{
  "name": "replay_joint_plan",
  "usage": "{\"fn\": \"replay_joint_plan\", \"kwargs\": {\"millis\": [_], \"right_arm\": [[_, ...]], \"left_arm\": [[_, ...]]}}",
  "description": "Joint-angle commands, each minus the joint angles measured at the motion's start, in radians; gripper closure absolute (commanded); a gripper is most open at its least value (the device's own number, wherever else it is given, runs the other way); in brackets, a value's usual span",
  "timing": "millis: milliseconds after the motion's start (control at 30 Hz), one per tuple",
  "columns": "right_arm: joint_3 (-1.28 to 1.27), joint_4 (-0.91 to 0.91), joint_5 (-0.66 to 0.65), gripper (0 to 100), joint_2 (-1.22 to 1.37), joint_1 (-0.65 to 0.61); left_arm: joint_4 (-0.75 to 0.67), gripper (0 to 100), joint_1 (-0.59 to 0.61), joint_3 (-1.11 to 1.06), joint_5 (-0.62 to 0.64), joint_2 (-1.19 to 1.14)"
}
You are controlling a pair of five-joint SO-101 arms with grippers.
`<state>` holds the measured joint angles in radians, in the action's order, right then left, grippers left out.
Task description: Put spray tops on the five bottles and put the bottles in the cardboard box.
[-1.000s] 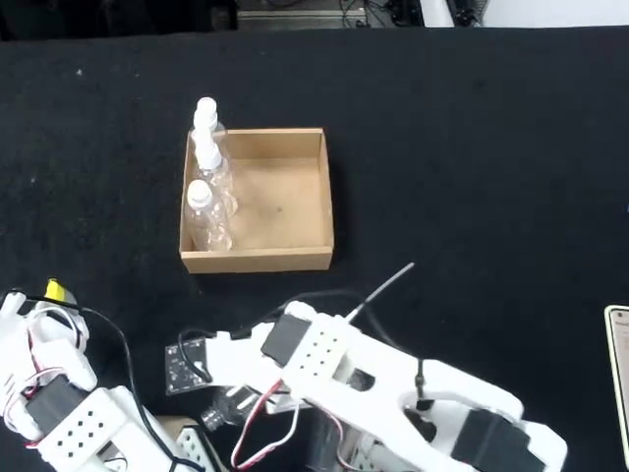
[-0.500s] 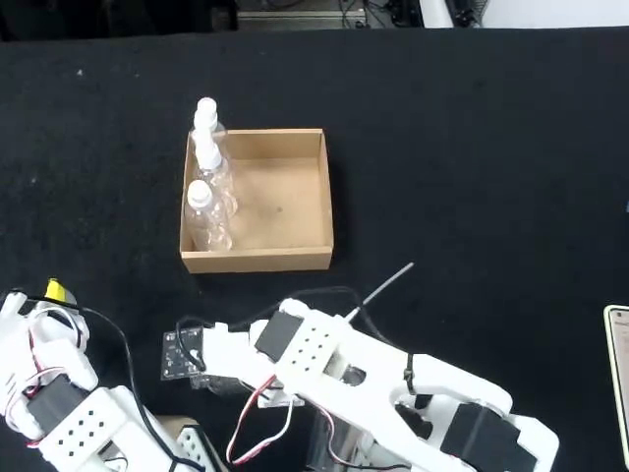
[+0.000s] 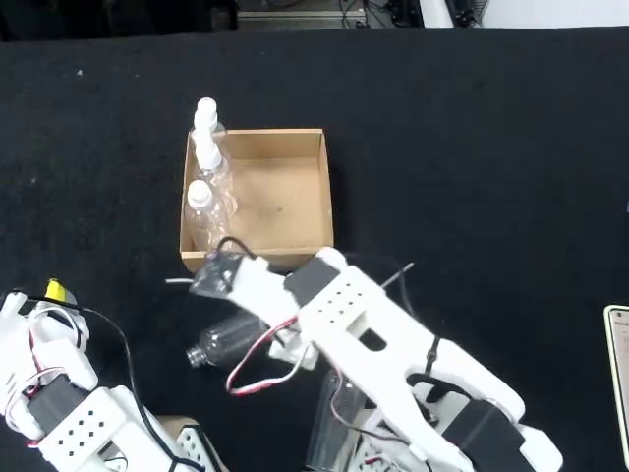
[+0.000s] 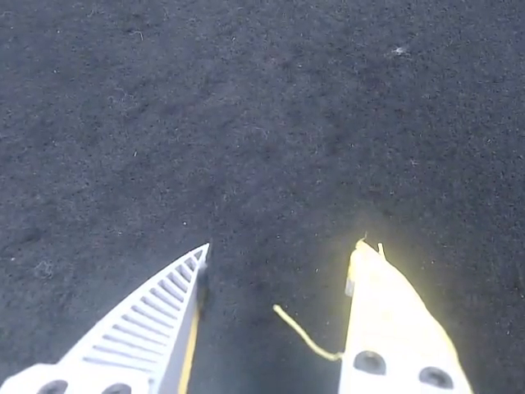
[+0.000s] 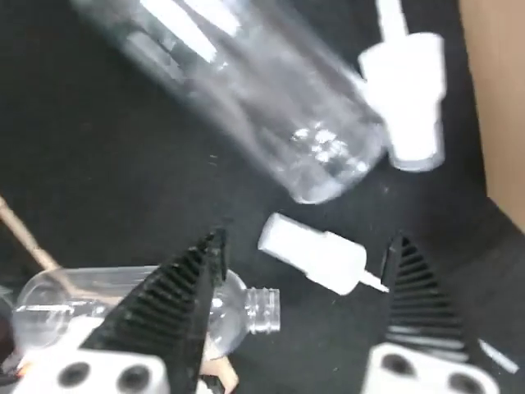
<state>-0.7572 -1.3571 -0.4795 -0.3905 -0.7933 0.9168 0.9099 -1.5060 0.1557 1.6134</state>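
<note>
Clear plastic bottle (image 3: 224,342), uncapped, lies on the black tabletop (image 3: 491,147) near the cardboard box (image 3: 327,197). My right end effector (image 5: 308,240) is spread wide, empty, over a loose spray top (image 5: 312,261). My left end effector (image 4: 283,246) is also open and empty.

Clear glossy plastic bottles (image 3: 209,221), matt cardboard box (image 3: 280,197) (rough black cloth table (image 3: 472,147))

Even overhead light is falling on the black surface (image 3: 491,147), which is soaking it up and showing almost no shadow. A white arm (image 3: 393,364) is glaring against it, and the cardboard box (image 3: 280,197) is glowing soft tan. In the left wrist view, one finger (image 4: 394,320) of the left tool (image 4: 283,245) is burning bright yellow. In the right wrist view, highlights are streaking a clear bottle (image 5: 271,107) and a white spray top (image 5: 316,254) is washing out.
</note>
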Motion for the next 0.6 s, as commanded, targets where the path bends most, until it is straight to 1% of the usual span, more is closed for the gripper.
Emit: {"fn": "replay_joint_plan", "kwargs": {"millis": [0, 100, 200, 267, 433, 567], "right_arm": [[0.091, -0.035, 0.006, 72.9, -0.05, -0.101], [0.107, -0.02, 0.005, 72.6, -0.048, -0.163], [0.105, 0.017, 0.003, 66.8, -0.047, -0.181], [0.104, 0.049, 0.002, 63.8, -0.045, -0.181], [0.102, 0.077, -0.083, 63.5, -0.045, -0.181], [0.094, 0.104, -0.098, 63.5, -0.036, -0.18]], "left_arm": [[-0.026, 75, 0.028, 0.016, 0.005, 0.006], [-0.029, 75, 0.119, 0.028, 0.008, 0.006], [-0.06, 75, 0.168, 0.038, 0.014, -0.003], [-0.068, 75, 0.168, 0.036, 0.04, -0.003], [-0.061, 75, 0.166, 0.035, 0.048, -0.003], [-0.068, 75, 0.166, 0.022, 0.048, -0.003]]}}
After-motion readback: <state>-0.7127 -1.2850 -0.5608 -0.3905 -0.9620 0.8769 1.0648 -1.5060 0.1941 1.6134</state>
